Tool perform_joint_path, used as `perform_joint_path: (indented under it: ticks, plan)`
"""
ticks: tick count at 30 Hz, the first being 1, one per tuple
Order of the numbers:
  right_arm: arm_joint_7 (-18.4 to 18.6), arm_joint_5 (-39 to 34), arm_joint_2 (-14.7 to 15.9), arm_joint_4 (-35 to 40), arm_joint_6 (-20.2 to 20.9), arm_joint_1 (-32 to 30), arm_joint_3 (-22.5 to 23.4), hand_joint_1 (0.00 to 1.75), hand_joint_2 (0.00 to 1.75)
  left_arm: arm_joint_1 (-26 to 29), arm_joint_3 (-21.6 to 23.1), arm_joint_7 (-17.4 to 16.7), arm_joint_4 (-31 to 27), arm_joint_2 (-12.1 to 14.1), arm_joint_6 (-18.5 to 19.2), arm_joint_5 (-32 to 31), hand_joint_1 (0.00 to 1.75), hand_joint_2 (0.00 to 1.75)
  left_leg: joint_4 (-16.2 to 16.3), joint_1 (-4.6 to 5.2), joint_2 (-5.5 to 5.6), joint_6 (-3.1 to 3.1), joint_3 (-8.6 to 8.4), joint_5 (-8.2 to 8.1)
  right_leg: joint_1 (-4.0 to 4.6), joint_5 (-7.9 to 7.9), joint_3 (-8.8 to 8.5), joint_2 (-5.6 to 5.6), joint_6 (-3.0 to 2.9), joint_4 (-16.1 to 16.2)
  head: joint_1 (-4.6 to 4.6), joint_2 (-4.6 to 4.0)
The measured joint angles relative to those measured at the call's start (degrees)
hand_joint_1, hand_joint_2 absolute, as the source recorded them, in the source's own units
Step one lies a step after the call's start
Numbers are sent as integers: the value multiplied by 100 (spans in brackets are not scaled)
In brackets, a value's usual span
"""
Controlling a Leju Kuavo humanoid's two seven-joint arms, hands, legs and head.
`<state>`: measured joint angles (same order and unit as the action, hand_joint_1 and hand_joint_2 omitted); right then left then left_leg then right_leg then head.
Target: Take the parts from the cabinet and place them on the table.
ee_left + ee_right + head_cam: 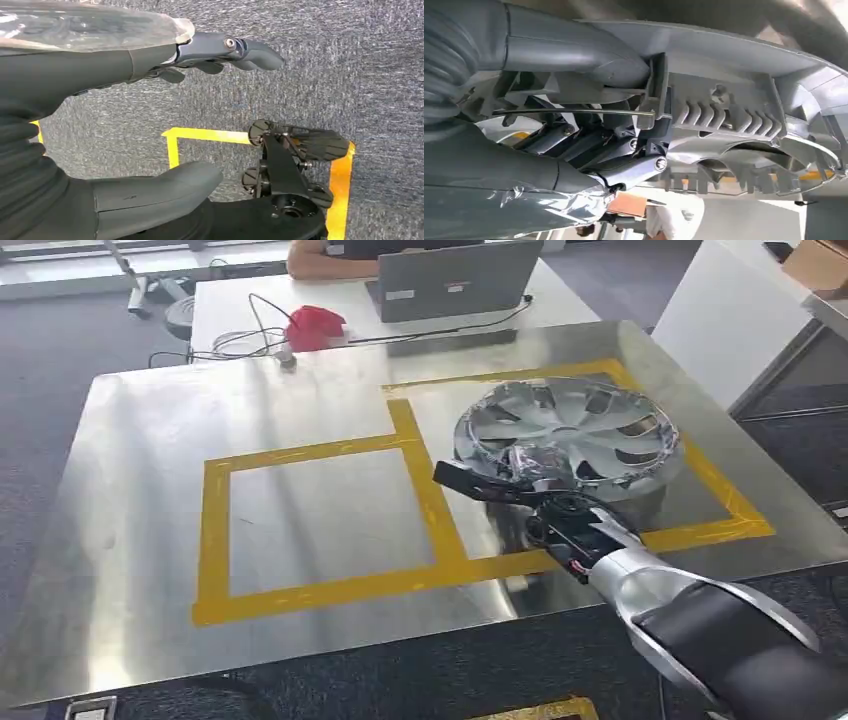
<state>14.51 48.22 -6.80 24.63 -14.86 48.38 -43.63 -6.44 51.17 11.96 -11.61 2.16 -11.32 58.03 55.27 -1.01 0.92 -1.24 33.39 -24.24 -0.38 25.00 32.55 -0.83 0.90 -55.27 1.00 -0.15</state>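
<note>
A silver wheel cover [570, 430] sits tilted over the right yellow-taped square of the steel table [150, 540]. My right hand [510, 480] grips its near-left rim. Seen from the right wrist, the thick thumb lies on one face of the wheel cover [734, 115] and the dark fingers [589, 145] curl against its ribbed underside. I cannot tell whether its far edge touches the table. My left hand [210, 55] hangs over grey carpet, fingers stretched out and holding nothing.
A second taped square [320, 525] lies to the left of the wheel cover. Beyond the table stands a white desk with a laptop [455, 280], a red object [315, 328], cables and a seated person [320, 255]. A white panel [720, 320] stands at the right.
</note>
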Motion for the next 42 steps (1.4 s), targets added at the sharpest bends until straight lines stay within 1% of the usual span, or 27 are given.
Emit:
perform_joint_path:
  ticks: [2, 3, 10, 11, 23, 30, 32, 33, 35, 36, 40, 41, 42]
  plan:
    - [-35, -20, 0, -26, -9, -13, 0, 175, 175, 0, 0, 0, 0, 2, 2, 0, 0, 175, 0, 0, 0, 0, 0, 0, 0, 0, 0, -1, 0, 0, 0, 0]
    - [-53, -24, 0, -33, -13, -13, 0, 0, 0, 0, 2, 0, 0, 2, 2, -7, 0, 175, 0, 0, -1, 0, 0, 0, 0, 0, 0, -1, 0, 0, -2, 0]
    - [-79, -66, 6, -50, -24, -6, 0, 0, 0, -2, 63, 26, 0, 7, -20, -46, 0, 175, -1, 0, -4, 0, -11, 0, 0, 0, -8, -3, 0, 0, 0, 0]
    - [-79, -72, 9, -52, -24, -6, 0, 0, 0, -2, 74, 28, 0, 9, -24, -46, 0, 0, -1, 0, -4, 0, -12, 0, 0, 0, -10, -3, 0, 0, 0, 0]
    - [-166, -109, 15, -52, -57, -3, 0, 0, 0, 0, 105, 28, 0, 11, -59, 81, 0, 0, -1, 0, -4, 0, -22, 0, 0, -1, -22, -2, 1, 0, 0, 0]
    - [-301, -214, 15, -48, -226, 7, 4, 0, 0, 2, 113, 28, 0, 11, -63, 120, 0, 0, -1, 0, -4, 0, -23, 0, 0, -1, -23, -2, 1, 0, 0, 0]
    - [-454, -336, 15, -20, -387, 22, 26, 0, 0, 7, 116, 28, 0, 11, -68, 144, 0, 0, -1, 0, -4, 0, -23, 0, 0, -1, -25, -2, 1, 0, 0, 0]
    - [-692, -558, 15, 32, -533, 26, 59, 0, 0, 14, 118, 28, 0, 11, -70, 175, 0, 0, -1, 0, -4, 0, -23, 1, 0, -1, -25, -2, 1, 0, 0, 0]
    - [-1119, -1027, 15, 199, -671, 30, 159, 0, 0, 36, 118, 28, 0, 11, -79, 212, 0, 0, -1, 0, -4, 0, -25, 0, 0, -1, -25, -3, 1, 0, 0, 0]
    - [-1187, -1119, 15, 269, -673, 39, 197, 0, 0, 43, 120, 28, 0, 11, -79, 216, 0, 0, -1, 0, -4, 0, -26, 0, 0, -1, -26, -3, 1, 0, 0, 0]
    - [-1234, -1232, 15, 494, -671, 43, 302, 0, 0, 65, 129, 31, 0, 11, -83, 225, 0, 0, -1, 0, -2, 0, -26, 1, 0, -1, -28, 0, 1, 0, 0, 0]
    - [-1393, -1406, 15, 549, -669, 35, 326, 0, 0, 67, 131, 31, 0, 11, -83, 230, 0, 0, -1, 0, -2, 0, -26, 1, 0, -1, -28, -1, 1, 0, 0, 0]
    - [-1734, -1782, 15, 638, -634, 11, 384, 0, 0, 69, 133, 31, 0, 11, -83, 240, 0, 0, -1, 0, -2, 0, -26, 1, 0, -1, -28, -1, 1, 0, 0, 0]
